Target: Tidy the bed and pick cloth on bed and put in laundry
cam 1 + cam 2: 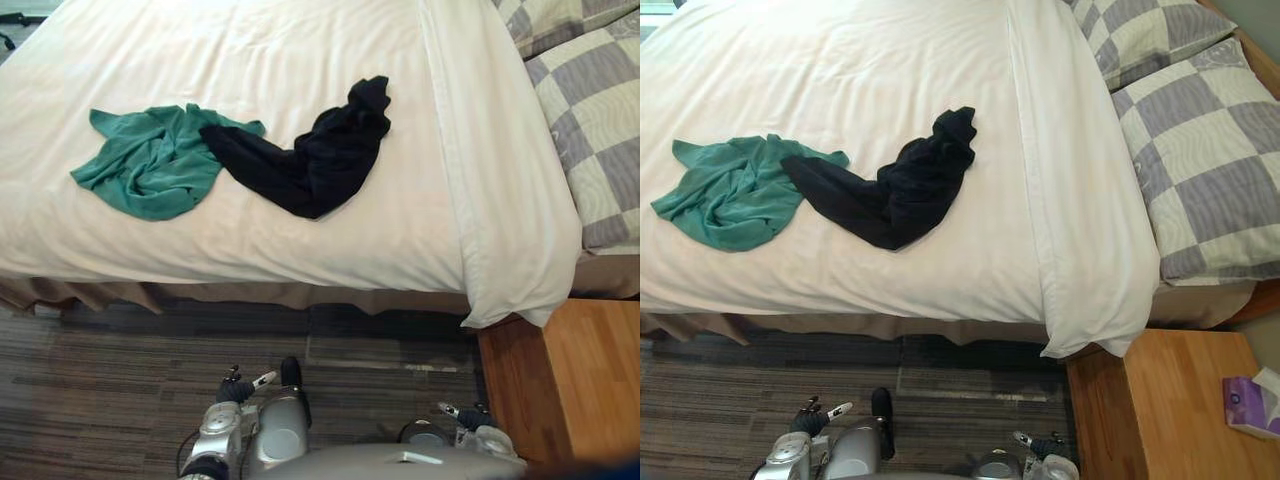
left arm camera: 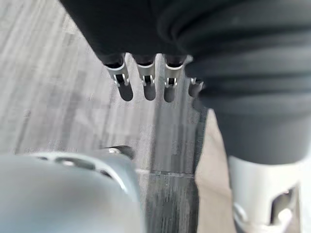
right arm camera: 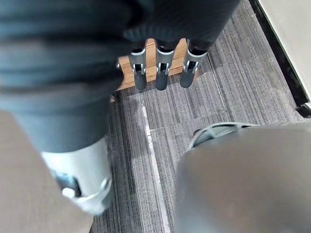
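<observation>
– Starting at the left, what lies on the bed (image 1: pixel 300 296)?
– A green cloth (image 1: pixel 150 165), crumpled, on the white cover (image 1: pixel 120 60) near the bed's front edge. A black cloth (image 1: pixel 315 155) touches its right edge. It is a long bunched heap running up and to the right toward the middle of the bed. Neither hand is touching either cloth.
– And further right?
– The cover's folded end hangs over the bed's corner. Past it, two grey-and-cream checked pillows (image 1: pixel 1210 160) lie side by side at the head of the bed. Beside that corner stands a wooden nightstand (image 1: pixel 1160 400) with a purple tissue box (image 1: pixel 1250 405) on the right part of its top.
– Where are the hands?
– Both are low over the striped grey carpet (image 1: pixel 100 370) in front of the bed, well apart from the cloths. The left hand (image 1: pixel 240 388) hangs at the lower left. Its wrist view shows its fingers (image 2: pixel 148 80) straight and open, pointing down at the carpet and gripping nothing. The right hand (image 1: pixel 465 412) hangs near the nightstand. Its fingers (image 3: pixel 163 73) are likewise straight and open, with the carpet and a bit of the wood past them.
</observation>
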